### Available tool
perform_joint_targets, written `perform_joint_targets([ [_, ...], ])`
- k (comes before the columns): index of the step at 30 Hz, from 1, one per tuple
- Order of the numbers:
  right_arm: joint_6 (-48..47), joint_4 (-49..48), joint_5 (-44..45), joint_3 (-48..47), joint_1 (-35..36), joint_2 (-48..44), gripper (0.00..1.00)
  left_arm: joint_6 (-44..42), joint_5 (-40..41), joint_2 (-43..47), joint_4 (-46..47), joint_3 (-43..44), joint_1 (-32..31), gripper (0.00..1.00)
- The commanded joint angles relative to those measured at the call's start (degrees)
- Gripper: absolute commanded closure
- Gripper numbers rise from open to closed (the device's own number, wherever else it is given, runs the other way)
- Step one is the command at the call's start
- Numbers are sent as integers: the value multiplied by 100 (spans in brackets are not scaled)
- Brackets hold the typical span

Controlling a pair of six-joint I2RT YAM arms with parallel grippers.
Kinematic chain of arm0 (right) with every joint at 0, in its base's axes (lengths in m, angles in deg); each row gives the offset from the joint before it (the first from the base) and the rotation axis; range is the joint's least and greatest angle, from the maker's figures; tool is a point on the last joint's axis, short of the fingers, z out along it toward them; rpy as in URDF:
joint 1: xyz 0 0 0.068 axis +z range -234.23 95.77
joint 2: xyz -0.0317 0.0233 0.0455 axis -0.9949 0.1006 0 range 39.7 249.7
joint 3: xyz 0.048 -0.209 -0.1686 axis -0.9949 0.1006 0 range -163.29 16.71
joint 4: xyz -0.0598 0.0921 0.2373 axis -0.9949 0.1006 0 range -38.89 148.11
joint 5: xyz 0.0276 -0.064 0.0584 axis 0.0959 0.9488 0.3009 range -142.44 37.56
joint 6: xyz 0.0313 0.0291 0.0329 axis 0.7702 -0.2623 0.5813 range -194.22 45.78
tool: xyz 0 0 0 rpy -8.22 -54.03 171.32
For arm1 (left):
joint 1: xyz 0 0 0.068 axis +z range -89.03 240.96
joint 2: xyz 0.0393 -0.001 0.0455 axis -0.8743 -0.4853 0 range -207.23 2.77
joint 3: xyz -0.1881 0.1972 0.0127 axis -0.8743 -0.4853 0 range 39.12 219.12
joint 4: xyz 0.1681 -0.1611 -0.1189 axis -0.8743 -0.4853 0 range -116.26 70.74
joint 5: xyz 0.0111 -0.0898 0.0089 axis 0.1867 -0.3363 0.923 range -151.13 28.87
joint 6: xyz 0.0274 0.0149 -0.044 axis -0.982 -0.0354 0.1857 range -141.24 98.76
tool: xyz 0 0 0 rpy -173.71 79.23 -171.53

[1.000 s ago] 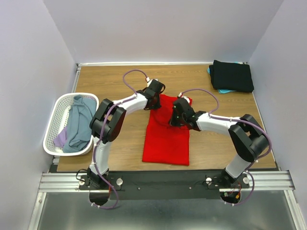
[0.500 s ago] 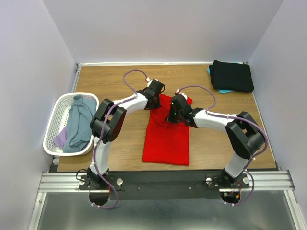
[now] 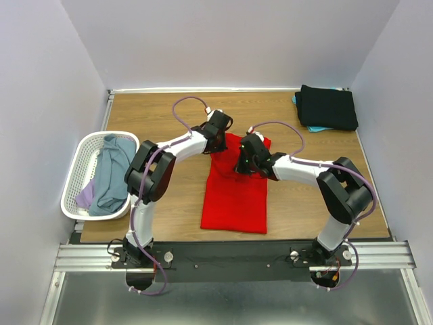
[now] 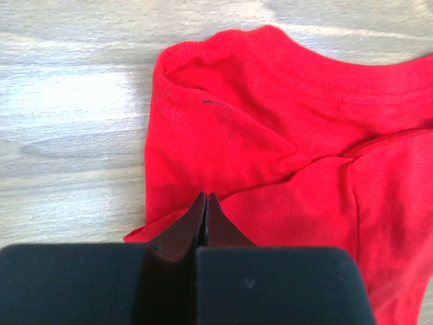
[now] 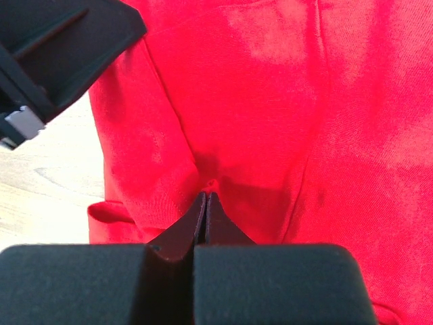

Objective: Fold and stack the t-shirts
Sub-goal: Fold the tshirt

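Note:
A bright red t-shirt (image 3: 235, 193) lies folded into a long strip in the middle of the table. My left gripper (image 3: 218, 140) is at its far left corner, near the collar (image 4: 223, 51). In the left wrist view the jaws (image 4: 205, 196) are shut, their tips pinching a fold of the red cloth (image 4: 270, 135). My right gripper (image 3: 245, 162) sits just to the right on the strip's upper part. It (image 5: 205, 195) is shut too, with a small pucker of red cloth (image 5: 270, 101) at its tips. Black and teal shirts lie folded at the far right.
The black folded shirt (image 3: 328, 107) rests on a teal one (image 3: 298, 100) in the far right corner. A white mesh basket (image 3: 74, 177) at the left edge holds a grey-blue shirt (image 3: 111, 172) and a lavender one (image 3: 84, 196). The left gripper's black body (image 5: 54, 54) shows in the right wrist view.
The left gripper has closed from open onto the red shirt's far left corner. The right gripper shifted a little left and farther up the shirt, staying shut.

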Motion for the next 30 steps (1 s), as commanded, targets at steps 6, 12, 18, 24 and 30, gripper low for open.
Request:
perform_joint_targets([
  [6,170,11,456,228,33,-376,100,-83,85,413,-66,179,1,100],
  [12,425,82,913,580,33,-868,100,-83,58,449,-75,346,27,100],
  [18,609,108,1037,808,33,-1097,100,-118,-144,335,4,680,27,100],
  [24,741,178,1186,958,33,-1238,100,-206,-337,80,66,1067,18,100],
  [30,961,301,1423,1125,42,-1379,99,-294,-548,-149,224,1322,1,100],
])
